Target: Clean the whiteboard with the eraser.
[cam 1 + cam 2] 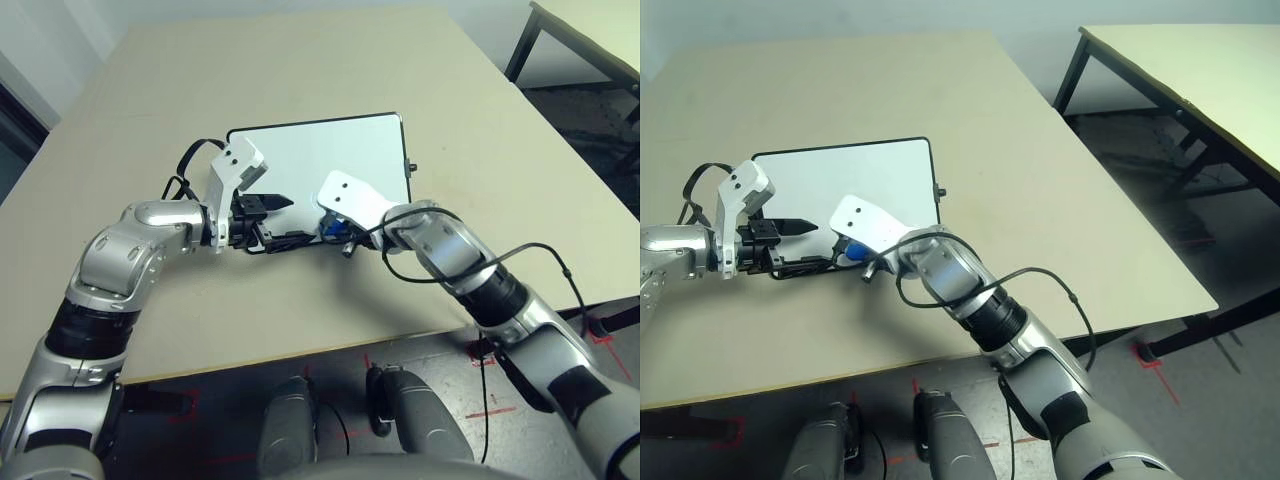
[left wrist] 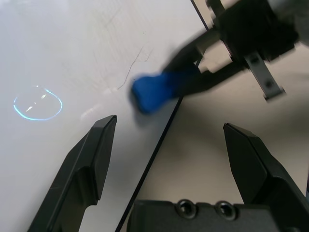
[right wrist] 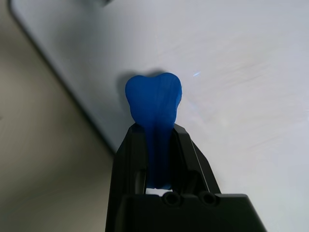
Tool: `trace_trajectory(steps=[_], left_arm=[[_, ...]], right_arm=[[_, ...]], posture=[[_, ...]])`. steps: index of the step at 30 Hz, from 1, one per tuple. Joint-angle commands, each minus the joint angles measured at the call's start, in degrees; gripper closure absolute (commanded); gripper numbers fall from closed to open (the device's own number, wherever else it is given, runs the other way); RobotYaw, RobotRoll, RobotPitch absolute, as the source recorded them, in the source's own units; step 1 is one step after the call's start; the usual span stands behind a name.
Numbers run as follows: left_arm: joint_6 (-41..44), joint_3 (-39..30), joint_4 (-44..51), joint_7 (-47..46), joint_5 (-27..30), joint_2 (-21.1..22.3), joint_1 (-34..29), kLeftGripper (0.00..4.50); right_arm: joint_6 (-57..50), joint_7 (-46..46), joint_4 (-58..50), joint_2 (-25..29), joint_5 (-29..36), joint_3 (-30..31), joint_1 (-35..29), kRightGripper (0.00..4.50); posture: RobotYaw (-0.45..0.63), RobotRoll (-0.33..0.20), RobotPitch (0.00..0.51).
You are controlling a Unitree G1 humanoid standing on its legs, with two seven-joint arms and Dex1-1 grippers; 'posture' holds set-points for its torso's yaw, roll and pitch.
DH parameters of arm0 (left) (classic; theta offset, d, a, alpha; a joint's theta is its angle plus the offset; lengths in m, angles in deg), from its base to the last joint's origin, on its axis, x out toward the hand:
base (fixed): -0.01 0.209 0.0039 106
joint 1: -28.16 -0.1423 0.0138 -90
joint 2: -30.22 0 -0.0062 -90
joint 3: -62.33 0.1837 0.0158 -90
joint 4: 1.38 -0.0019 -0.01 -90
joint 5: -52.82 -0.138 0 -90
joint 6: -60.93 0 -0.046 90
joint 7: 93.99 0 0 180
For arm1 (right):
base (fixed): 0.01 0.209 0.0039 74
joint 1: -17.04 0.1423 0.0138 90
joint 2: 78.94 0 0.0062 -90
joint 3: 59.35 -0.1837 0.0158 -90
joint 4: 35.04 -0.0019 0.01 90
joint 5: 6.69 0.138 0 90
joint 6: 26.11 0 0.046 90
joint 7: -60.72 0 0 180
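Blue eraser [image 3: 153,104] in right hand [image 3: 153,159] over faintly scribbled whiteboard [image 2: 63,53].

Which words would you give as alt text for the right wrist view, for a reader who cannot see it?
The right gripper holds the blue eraser between its two black fingers, over the whiteboard, near its thin black edge. Beyond that edge lies the beige table.
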Motion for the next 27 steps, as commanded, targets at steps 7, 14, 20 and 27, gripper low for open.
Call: trace_trajectory(steps=[7, 14, 20, 27], left_arm=[[-4.6, -8.2, -0.5, -6.3, 0.9, -4.5, 0.4, 0.0], [-15.1, -16.2, -6.5, -14.9, -1.2, -9.8, 1.4, 0.0], [-3.5, -7.6, -0.6, -8.7, 2.6, -6.3, -1.0, 0.0], [9.5, -3.6, 2.5, -2.4, 7.3, 1.7, 2.1, 0.0]], right_arm=[[-8.7, 3.9, -9.9, 1.6, 4.3, -18.0, 1.7, 3.91], [-11.2, 9.5, -11.8, 5.7, 5.0, -28.7, 3.5, 3.91], [-15.4, 6.7, -16.7, 6.0, 7.7, -17.1, -6.7, 3.91], [-14.2, 5.1, -16.1, 5.5, 8.0, -6.7, -7.0, 3.91]], posture=[[0.01, 0.0, 0.126], [-0.02, 0.0, 0.092], [-0.02, 0.0, 0.083], [-0.01, 0.0, 0.095]])
